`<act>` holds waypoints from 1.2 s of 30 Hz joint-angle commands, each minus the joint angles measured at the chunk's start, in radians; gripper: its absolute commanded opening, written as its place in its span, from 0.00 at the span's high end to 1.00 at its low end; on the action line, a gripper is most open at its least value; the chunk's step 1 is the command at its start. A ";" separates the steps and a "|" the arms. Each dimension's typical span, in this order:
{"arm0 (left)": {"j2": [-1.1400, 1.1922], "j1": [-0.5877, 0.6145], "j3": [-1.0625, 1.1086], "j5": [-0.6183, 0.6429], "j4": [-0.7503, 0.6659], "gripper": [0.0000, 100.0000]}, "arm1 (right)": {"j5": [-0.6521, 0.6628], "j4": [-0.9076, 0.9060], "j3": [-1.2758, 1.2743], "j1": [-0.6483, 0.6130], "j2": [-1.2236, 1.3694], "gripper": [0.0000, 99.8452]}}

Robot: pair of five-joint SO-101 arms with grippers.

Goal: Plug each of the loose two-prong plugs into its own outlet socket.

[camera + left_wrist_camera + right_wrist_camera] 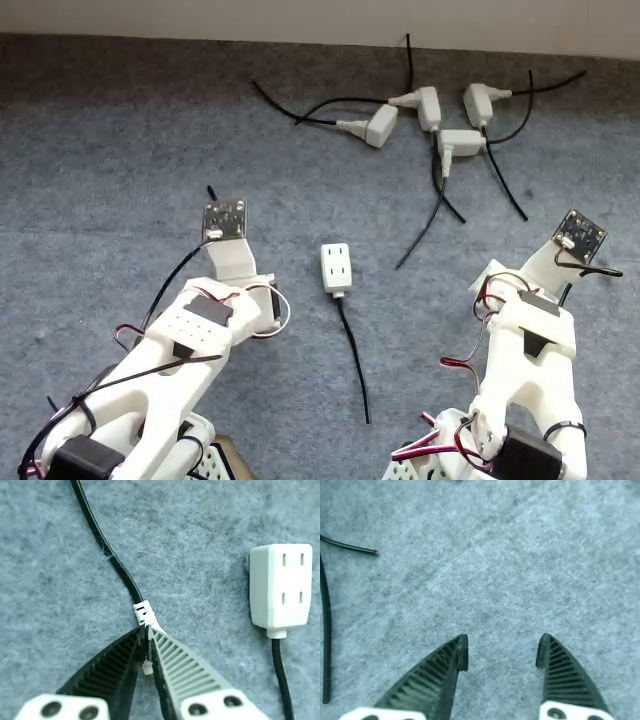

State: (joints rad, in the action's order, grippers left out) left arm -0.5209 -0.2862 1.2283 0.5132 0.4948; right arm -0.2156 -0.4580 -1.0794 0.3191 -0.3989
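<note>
Grey carpet [100,150] covers the table, and its nap probably keeps the light parts from sliding when nudged. The outlet block [336,266] lies flat in the middle, between the two arms, with its slotted face up and its black lead [352,350] trailing back toward the robot. Either arm could likely reach it there, and the left wrist view shows two pairs of slots on that face. Four more white outlet blocks with plugs [428,108] in them sit bunched at the far side, well apart from the block, with their cords crossing one another. Those plugs are seated, so the job looks mostly done. The left gripper [146,630] is down at the carpet just beside the block, its jaws pressed almost together. The white plug on the end of a loose black cord [107,555] runs in between the tips and seems to be pinched there. That plug is still to go into the block, so a grip on it would serve the task. The right gripper [502,650] hangs over bare carpet with its jaws spread wide and nothing between them. It sits on the side where the plugs' cords trail down. With the cords tangled, lifting one block may drag its neighbours.
</note>
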 commanded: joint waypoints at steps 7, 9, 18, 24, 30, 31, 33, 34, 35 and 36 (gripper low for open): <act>-0.008 -0.012 -0.157 -0.003 0.005 0.99 | 0.012 0.018 0.002 -0.007 -0.002 0.77; -0.008 -0.008 -0.180 0.000 0.064 0.99 | 0.012 0.018 0.002 -0.007 -0.002 0.77; 0.001 -0.016 -0.156 0.423 0.212 0.78 | 0.012 0.018 0.002 -0.008 -0.002 0.77; 0.001 -0.064 -0.151 0.411 0.250 0.76 | 0.012 0.018 0.002 -0.008 -0.002 0.77; 0.001 -0.068 -0.101 0.414 0.187 0.76 | 0.012 0.018 0.002 -0.008 -0.002 0.77; 0.001 -0.068 -0.088 0.414 0.163 0.76 | 0.012 0.018 0.002 -0.008 -0.002 0.77; 0.001 -0.068 -0.074 0.413 0.132 0.76 | 0.012 0.018 0.002 -0.008 -0.002 0.77; 0.001 -0.064 -0.074 0.411 0.127 0.76 | 0.012 0.018 0.002 -0.008 -0.002 0.77; 0.001 -0.050 -0.074 0.411 0.123 0.76 | 0.012 0.018 0.002 -0.008 -0.002 0.77; 0.002 -0.031 -0.074 0.411 0.120 0.76 | 0.012 0.018 0.002 -0.008 -0.002 0.77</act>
State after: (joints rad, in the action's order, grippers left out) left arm -0.5194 -0.3429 1.1515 0.9244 0.6483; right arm -0.2156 -0.4580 -1.0794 0.3191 -0.3989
